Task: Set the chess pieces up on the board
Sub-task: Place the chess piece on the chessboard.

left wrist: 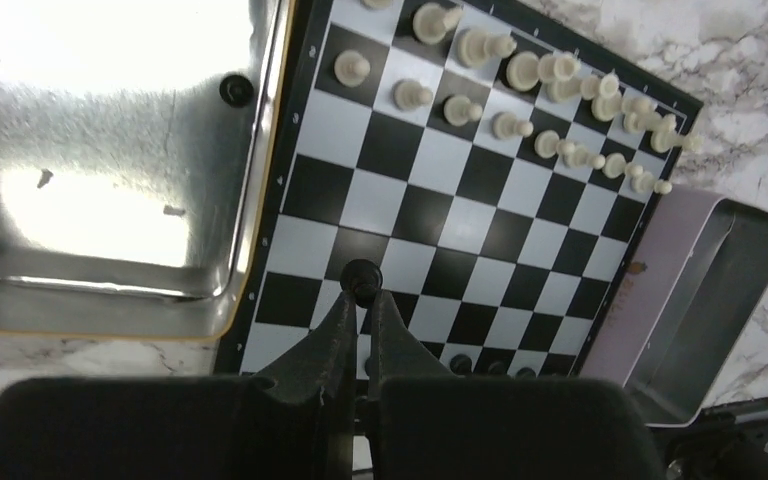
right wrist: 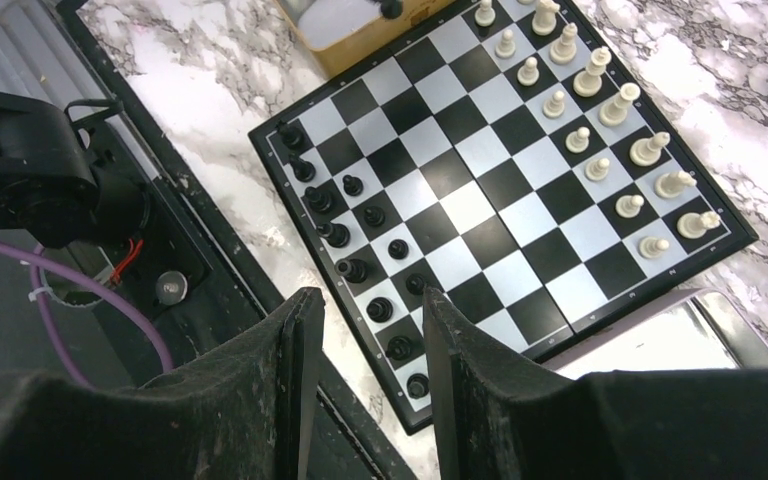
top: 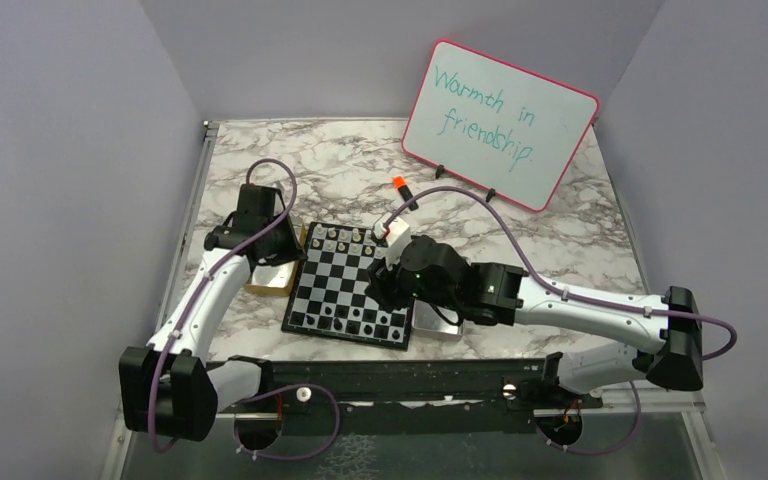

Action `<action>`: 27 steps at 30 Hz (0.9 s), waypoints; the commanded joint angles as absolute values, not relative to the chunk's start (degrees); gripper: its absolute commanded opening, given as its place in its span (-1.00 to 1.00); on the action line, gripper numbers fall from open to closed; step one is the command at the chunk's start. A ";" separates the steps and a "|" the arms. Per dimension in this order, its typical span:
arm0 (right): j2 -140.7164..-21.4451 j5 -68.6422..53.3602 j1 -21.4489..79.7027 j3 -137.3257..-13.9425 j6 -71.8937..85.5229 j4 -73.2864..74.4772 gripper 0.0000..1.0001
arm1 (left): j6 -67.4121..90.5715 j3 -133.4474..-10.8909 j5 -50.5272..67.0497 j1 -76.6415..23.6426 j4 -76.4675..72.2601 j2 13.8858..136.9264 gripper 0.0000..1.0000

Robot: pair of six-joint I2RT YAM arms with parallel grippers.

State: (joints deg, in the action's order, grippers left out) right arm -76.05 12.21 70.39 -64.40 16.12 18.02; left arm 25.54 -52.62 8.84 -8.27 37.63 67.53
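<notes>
- At far left, a shallow gold-rimmed metal tray (top: 272, 281) lies just beside the small black-and-silver checked chessboard (right wrist: 470, 205), with at least one black piece left inside it.
- Near the board's left edge, the left gripper (left wrist: 362, 300) is pinched on a tiny black pawn (left wrist: 362, 277).
- On the board, the pale silvery-white pieces (right wrist: 595, 72) seem fully set. The black pieces (right wrist: 334, 233) fill the back row, but roughly half the pawn row is bare.
- Over the black rows, the right gripper (right wrist: 370, 300) hangs half-open and empty, likely crowding them.
- Further right lie a rectangular silver tin tray (left wrist: 720, 300), an orange-capped marker (top: 398, 183) and a pink-framed whiteboard (top: 500, 125).

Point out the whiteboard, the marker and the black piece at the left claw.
whiteboard (top: 500, 125), top view, writing surface
marker (top: 398, 183), top view, orange cap
black piece (left wrist: 361, 277), left wrist view, round head
</notes>
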 commanded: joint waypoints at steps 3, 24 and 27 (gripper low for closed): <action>-70.78 13.68 70.40 -60.07 16.32 14.56 -0.08 | 31.87 -48.13 7.82 -13.47 43.32 63.58 -0.90; -61.33 16.43 70.40 -53.68 14.77 13.44 -0.07 | 38.38 -42.03 1.23 -21.21 45.61 65.82 -0.90; -61.24 16.56 70.40 -53.57 14.53 13.24 -0.07 | 39.56 -41.25 1.32 -22.56 45.36 65.99 -0.90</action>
State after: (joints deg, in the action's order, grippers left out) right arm -62.57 14.59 70.41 -54.00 15.31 15.44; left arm 37.45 -42.33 2.94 -20.99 45.17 65.69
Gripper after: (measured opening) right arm 0.464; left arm 0.060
